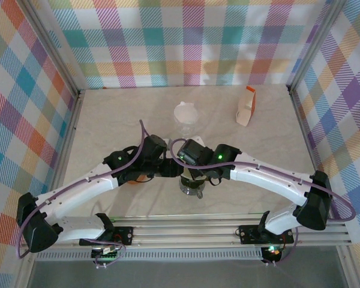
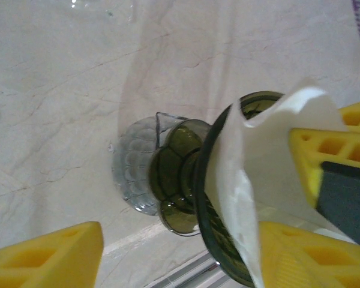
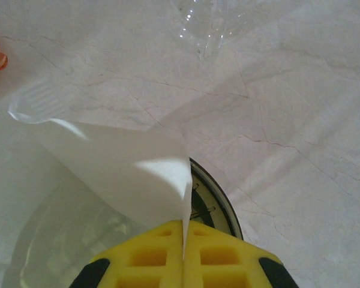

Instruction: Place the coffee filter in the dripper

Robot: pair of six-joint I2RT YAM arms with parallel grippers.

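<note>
Pinching the white coffee filter [image 3: 126, 174] by one edge, the right gripper [image 3: 185, 255] presses its fingers together on the paper. The filter fans away from them, its long axis slanting over the rim of the dark green dripper [image 2: 177, 174]. The left gripper [image 2: 180, 243] stands spread at the rim of the dripper. A clear glass vessel [image 1: 186, 114] and an orange-and-white carton [image 1: 247, 107] stand well behind.

White coffee filter [image 3: 117, 174], seemingly above olive-green dripper [image 2: 181, 171]

- The dripper [image 1: 192, 186] is set at the table's [image 1: 108, 120] front
- The coffee filter [image 3: 120, 174] is laid against its rim
- A vessel [image 1: 186, 114] is placed behind, a carton [image 1: 247, 106] to its right
</note>
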